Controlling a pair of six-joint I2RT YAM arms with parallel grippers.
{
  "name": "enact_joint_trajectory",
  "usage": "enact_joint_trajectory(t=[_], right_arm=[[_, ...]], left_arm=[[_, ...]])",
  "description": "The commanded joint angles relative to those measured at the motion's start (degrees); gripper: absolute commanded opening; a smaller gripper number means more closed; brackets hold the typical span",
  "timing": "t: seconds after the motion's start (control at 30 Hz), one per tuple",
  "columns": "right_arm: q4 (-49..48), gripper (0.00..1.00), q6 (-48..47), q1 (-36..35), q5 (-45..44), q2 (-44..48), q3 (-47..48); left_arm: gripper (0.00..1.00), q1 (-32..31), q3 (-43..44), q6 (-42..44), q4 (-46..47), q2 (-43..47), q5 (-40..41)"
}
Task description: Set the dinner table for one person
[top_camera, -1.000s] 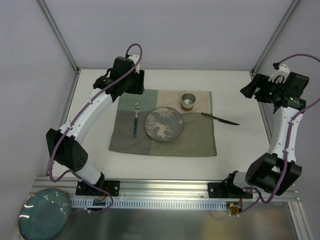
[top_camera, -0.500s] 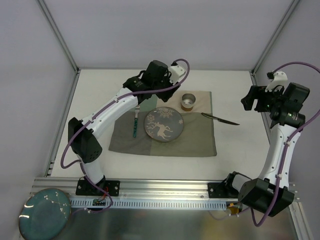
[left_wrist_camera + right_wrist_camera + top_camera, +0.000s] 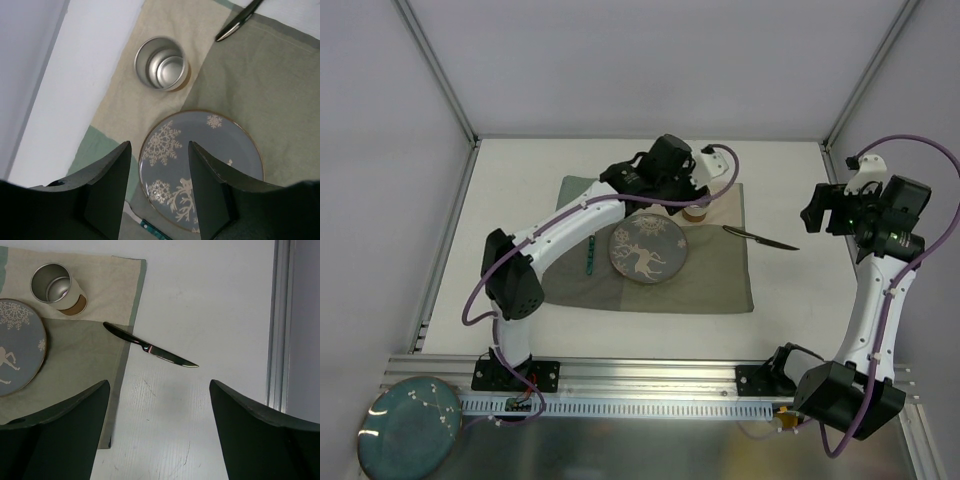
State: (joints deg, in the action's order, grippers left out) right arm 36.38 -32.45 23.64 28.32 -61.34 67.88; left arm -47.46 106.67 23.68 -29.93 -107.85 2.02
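Nearest, outside the frame rail, a spare teal dish (image 3: 408, 428) lies off the dinner table (image 3: 800, 300), so I judge it is not part of this setting. On the white tabletop the patchwork mat (image 3: 710, 280) marks the one place. The deer plate (image 3: 648, 250) sits in its middle and the fork (image 3: 588, 260) lies just to its left, as a diner expects. Farther back the metal cup (image 3: 161, 64) stands upright beyond the plate's rim, on the beige patch. The knife (image 3: 150, 347) lies aslant, its dark end on the mat's right edge and its pointed end on bare table; it seems not yet in its proper place. The left gripper (image 3: 159, 147) hangs above the plate's far rim and the cup, its fingers partly spread and holding nothing. The right gripper (image 3: 159, 385) hangs over the table's right side with the knife just beyond its tips, its fingers spread wide and empty. The tabletop lies below both, apart from them.
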Motion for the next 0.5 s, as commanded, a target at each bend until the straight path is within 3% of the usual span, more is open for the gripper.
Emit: enact_joint_trajectory(t=[0.0,0.23,0.47], right_arm=[[-0.7,0.85,-0.7,0.0,-0.3,0.7,-0.5],[-0.7,0.85,0.1,2.5,-1.0,1.6,0.1],[-0.7,0.86,0.8,13.6,5.7,2.5,-0.7]], left_arm=[[0.50,-3.2,4.4,6.2,0.0,-3.0,2.2],[0.50,-7.4,13.0,15.6,0.1,-12.3,0.4],[0.50,-7.6,19.1,20.1,0.8,-19.7,-9.4]])
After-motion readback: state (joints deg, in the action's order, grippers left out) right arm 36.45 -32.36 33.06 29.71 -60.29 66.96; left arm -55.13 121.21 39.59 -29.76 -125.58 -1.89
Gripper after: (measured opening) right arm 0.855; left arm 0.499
